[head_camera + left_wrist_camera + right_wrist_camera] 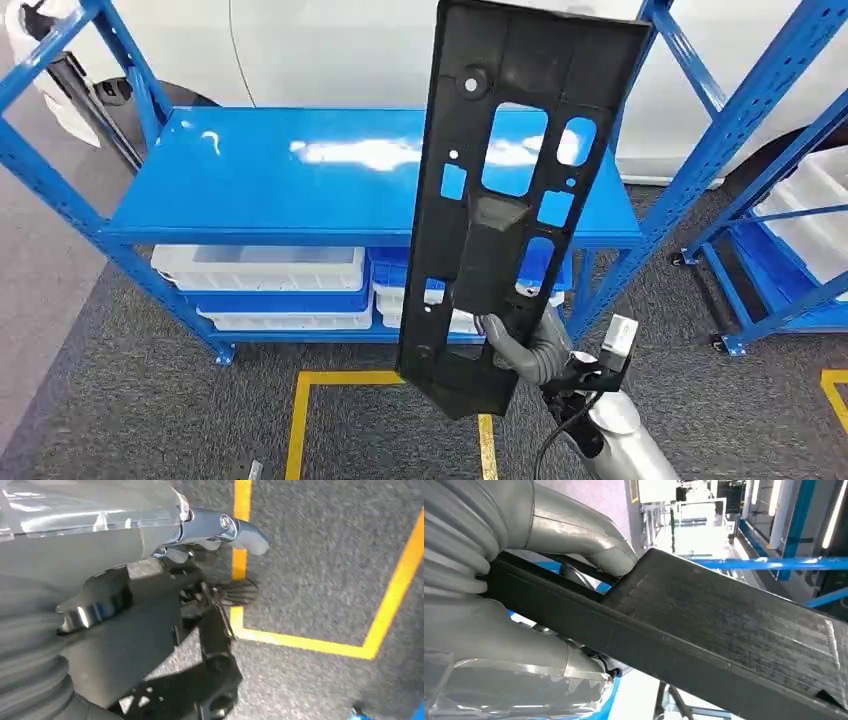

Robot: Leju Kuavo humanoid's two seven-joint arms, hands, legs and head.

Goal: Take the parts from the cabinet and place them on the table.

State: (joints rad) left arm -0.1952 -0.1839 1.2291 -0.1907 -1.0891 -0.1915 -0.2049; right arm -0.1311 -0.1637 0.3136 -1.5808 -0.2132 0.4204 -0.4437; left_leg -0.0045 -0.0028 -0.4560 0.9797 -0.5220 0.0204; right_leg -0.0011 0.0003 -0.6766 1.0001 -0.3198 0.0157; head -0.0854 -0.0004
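Fingers of the right hand (pixel 528 345) were clamped on the lower end of the long black panel (pixel 510 190), held upright before the blue shelf (pixel 300 180). You gripped it far from its middle; stiff and light-looking, it could swing. The left hand (pixel 220 530) hung empty, its fingers loosely apart.

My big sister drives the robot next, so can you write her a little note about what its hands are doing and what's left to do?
Right hand: grips the long black part near its lower end, holding it nearly upright in front of the blue cabinet.
Left hand: hangs over the grey floor with yellow lines, holding nothing.
Done: the part is out of the cabinet.
Left: carry it to the table and set it down. White bins sit on the lower shelf.
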